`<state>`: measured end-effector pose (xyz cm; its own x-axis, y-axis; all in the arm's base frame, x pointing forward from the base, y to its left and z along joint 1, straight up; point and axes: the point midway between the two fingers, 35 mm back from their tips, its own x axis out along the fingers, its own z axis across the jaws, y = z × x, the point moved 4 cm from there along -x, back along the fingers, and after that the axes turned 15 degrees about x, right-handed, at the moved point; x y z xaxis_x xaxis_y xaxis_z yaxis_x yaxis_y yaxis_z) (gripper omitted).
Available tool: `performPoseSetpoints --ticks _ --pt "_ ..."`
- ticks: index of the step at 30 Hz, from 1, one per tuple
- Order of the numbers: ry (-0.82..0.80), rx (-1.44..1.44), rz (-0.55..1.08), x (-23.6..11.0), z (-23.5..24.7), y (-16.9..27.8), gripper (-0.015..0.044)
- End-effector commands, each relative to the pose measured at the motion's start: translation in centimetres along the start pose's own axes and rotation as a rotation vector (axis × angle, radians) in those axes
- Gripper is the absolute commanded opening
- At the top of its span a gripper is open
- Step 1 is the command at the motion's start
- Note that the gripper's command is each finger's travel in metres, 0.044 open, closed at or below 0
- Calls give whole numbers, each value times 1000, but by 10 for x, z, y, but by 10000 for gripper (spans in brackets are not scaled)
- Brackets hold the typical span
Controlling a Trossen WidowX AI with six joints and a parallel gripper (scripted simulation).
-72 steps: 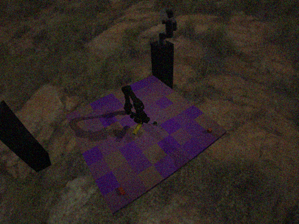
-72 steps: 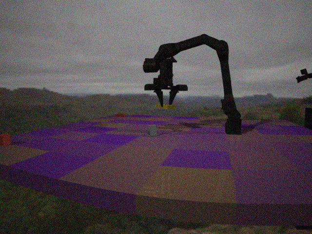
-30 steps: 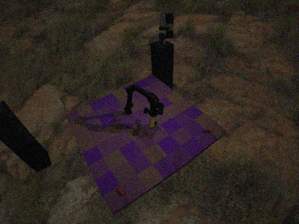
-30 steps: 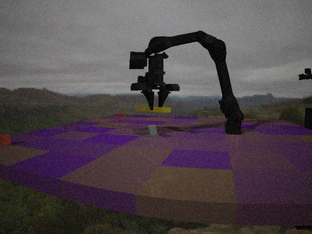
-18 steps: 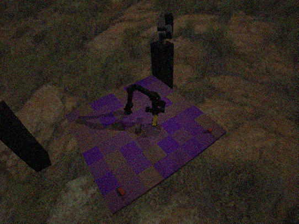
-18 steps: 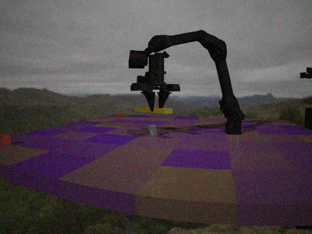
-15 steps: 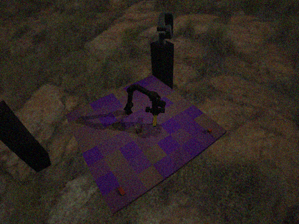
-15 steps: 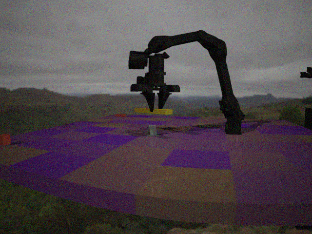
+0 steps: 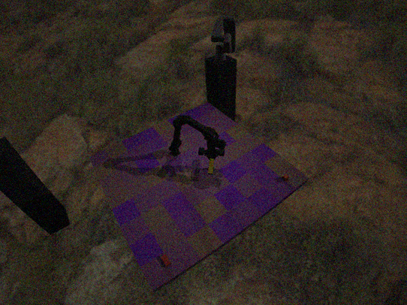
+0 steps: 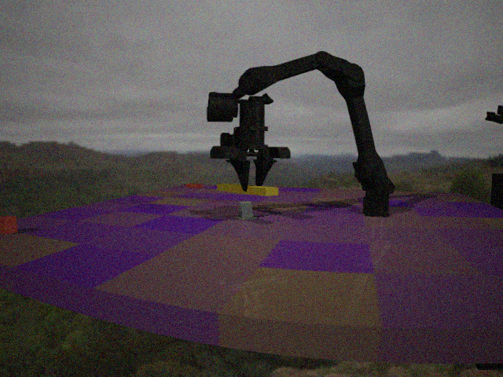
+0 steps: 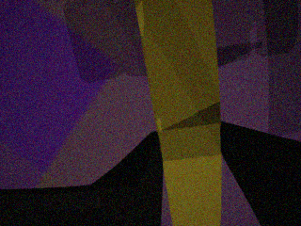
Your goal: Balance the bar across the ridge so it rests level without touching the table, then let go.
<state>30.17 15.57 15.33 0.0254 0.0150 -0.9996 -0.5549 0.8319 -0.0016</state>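
My gripper (image 10: 251, 183) (image 9: 212, 157) (image 11: 187, 134) points straight down and is shut on the yellow bar (image 10: 266, 190) (image 9: 210, 167) (image 11: 179, 56), gripping it near its middle. In the exterior view the bar lies about level, low over the purple and brown checkered mat (image 10: 300, 292) (image 9: 192, 242); I cannot tell whether it touches. The small grey ridge (image 10: 245, 210) stands on the mat, nearer to that camera than the bar and apart from it. In the wrist view the bar runs from top to bottom between the dark fingers.
The arm's base (image 10: 376, 203) stands on the mat to the right. Small red blocks (image 10: 8, 224) (image 9: 165, 260) (image 9: 285, 177) sit at the mat's edges. Two dark pillars (image 9: 20, 184) (image 9: 221, 85) with other robot arms on top stand beside the mat.
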Motion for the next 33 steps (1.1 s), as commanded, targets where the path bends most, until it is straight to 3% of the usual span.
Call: performPoseSetpoints --ticks 1,33 --pt "3 4 -1 8 -1 -1 0" --pt "3 4 -2 16 -2 -1 0"
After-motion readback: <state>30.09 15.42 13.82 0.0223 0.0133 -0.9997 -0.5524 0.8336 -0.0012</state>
